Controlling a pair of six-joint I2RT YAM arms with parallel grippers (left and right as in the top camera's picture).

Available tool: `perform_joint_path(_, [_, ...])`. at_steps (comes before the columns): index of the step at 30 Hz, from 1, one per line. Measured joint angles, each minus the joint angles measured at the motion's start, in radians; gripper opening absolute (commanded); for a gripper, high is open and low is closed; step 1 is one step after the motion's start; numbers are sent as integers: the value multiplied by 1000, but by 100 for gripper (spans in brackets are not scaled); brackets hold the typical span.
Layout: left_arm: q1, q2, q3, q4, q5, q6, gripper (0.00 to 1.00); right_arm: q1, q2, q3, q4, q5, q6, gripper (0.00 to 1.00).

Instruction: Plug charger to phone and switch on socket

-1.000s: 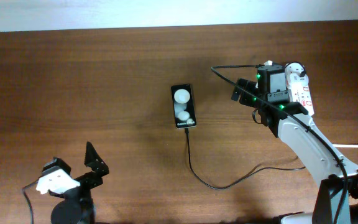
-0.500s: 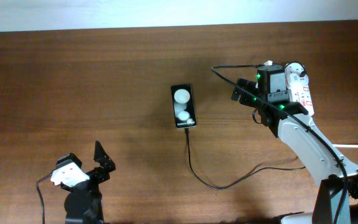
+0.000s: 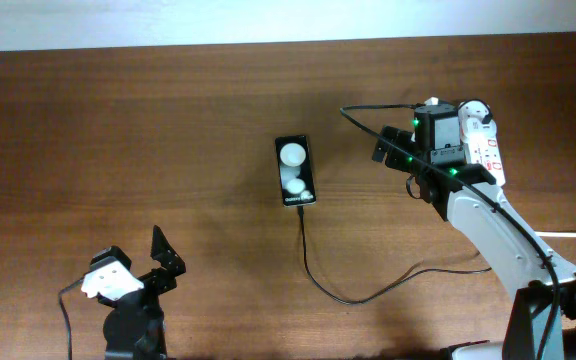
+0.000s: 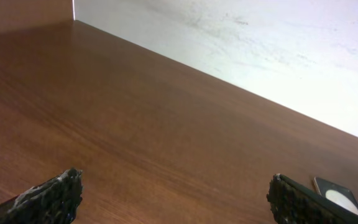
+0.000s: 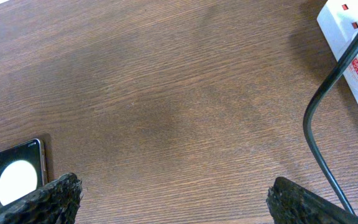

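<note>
Near the front left corner of the brown table [image 3: 118, 120], the left gripper [image 4: 176, 208] hung well above the wood. Its two black fingers [image 4: 48, 198] were spread wide, and it held nothing.

The phone [image 3: 294, 171] lay flat near the middle of the table, with its two white round spots facing up. Its end with the tiny white words pointed to the front edge.

The charger [image 3: 313, 275], a thin black cable, met that end of the phone. It was too small to tell if the plug tip was all the way in. From there the cable ran toward the front edge and then bent away to the right.

More to the right, closer to the back edge, the right gripper [image 5: 176, 205] hung over bare wood. It was spread wide too, and it held nothing.

The socket [image 3: 488, 150] lay by the right edge, just beside the right arm, which hid part of it. A loop of the black cable crossed in front of it. Its switches were too small to read.
</note>
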Motion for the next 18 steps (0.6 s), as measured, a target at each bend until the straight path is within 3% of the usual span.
perform_joint_path(18, [0, 0, -15, 139, 35, 1, 99, 0, 0, 0, 0, 0, 0, 99])
